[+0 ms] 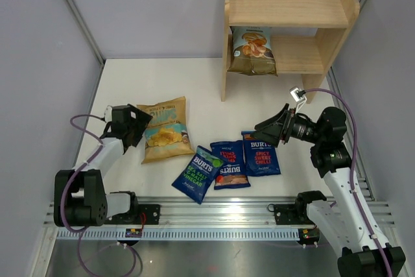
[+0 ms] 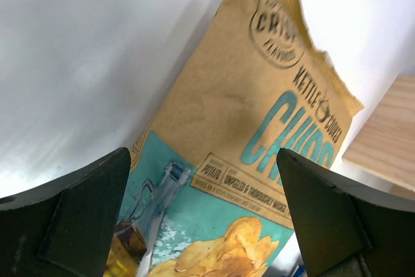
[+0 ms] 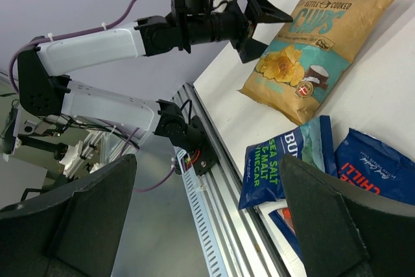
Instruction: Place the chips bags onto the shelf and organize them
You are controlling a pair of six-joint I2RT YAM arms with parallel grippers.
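Note:
The wooden shelf [image 1: 285,4] stands at the back right. A light-blue-and-olive chips bag [image 1: 253,50] stands on the left of its lower tier. The tan-and-teal "CHIPS" bag [image 1: 163,129] lies flat on the table. Three dark-blue "BURTS" bags [image 1: 198,173] [image 1: 230,165] [image 1: 260,154] lie in a row near the front, overlapping. My left gripper [image 1: 141,126] is open at the tan bag's left edge; the bag [image 2: 246,128] shows between its jaws [image 2: 207,218]. My right gripper [image 1: 266,133] is open and empty, above the rightmost blue bag's far end.
Grey walls close in the white table on the left, back and right. The aluminium rail [image 1: 214,215] with the arm bases runs along the front edge. The right wrist view shows the left arm [image 3: 104,43], the tan bag [image 3: 318,43] and the sea-salt bag [image 3: 279,167].

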